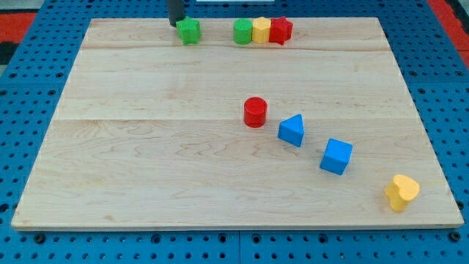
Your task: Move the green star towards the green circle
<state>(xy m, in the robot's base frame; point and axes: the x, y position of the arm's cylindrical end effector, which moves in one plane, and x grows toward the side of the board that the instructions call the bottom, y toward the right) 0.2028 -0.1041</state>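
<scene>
The green star (pixel 189 31) lies near the view's top edge of the wooden board, left of centre. The green circle (pixel 242 31) lies to its right, a short gap away, at the left end of a tight row of three blocks. My tip (pixel 176 24) is at the star's upper left side, touching or nearly touching it. The rod goes up out of the view.
A yellow block (pixel 261 30) and a red block (pixel 281 30) touch the green circle on its right. A red cylinder (pixel 255 112), a blue triangle (pixel 292 130), a blue cube (pixel 336 156) and a yellow heart (pixel 401 192) run diagonally to the lower right.
</scene>
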